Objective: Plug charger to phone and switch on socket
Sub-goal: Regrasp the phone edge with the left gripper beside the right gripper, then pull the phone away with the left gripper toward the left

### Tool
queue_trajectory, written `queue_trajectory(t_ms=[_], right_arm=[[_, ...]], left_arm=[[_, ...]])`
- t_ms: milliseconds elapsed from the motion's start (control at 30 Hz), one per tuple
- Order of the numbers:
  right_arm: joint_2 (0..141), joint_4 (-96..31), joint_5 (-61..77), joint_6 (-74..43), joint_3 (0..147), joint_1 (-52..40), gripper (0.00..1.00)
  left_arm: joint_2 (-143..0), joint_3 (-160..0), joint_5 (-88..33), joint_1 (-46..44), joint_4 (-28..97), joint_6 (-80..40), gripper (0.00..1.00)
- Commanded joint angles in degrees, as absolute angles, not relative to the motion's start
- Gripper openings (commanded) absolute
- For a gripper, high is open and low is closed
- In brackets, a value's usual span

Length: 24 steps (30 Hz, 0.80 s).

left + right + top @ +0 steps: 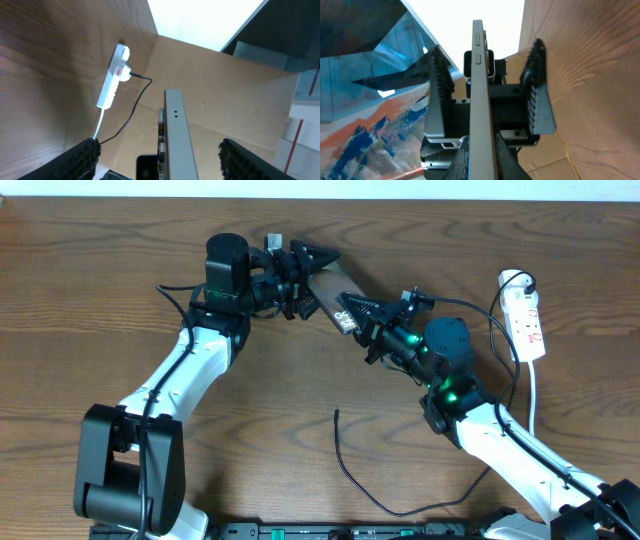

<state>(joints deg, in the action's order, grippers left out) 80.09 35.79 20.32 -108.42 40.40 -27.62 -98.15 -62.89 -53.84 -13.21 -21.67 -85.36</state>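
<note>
Wooden table [100,290]: phone [328,286] clamped in right pincer [358,315], left pincer [315,280] apart around it, charger [338,445] loose nearby.

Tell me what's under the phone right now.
Only bare wood of the table shows around the phone, which the right claw grips. The spot directly beneath it is covered. The charger lies apart, nearer the arm bases.
</note>
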Motion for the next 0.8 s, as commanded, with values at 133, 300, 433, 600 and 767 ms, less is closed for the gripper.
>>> queue_trajectory(t_ms=[133, 300, 433, 600, 767], right_arm=[[79.5, 36.4, 19.6, -108.8, 41.4, -28.3, 0.02], [79.5, 36.4, 19.6, -108.8, 41.4, -29.0, 0.02], [79.5, 36.4, 19.6, -108.8, 41.3, -29.4, 0.02], [79.5, 36.4, 19.6, -108.8, 41.4, -29.3, 0.15], [79.5, 36.4, 19.6, -108.7, 41.3, -28.8, 0.88]], left_arm=[[-98.0, -63.2, -53.2, -13.4, -22.0, -86.2, 0.33], [-98.0, -63.2, -53.2, -13.4, -22.0, -85.6, 0.08], [-98.0, -63.2, -53.2, -13.4, -22.0, -85.2, 0.07], [-98.0, -63.2, -53.2, -13.3, -22.0, -85.1, 0.08], [-98.0, -63.2, -53.0, -10.7, -22.0, -83.8, 0.08]])
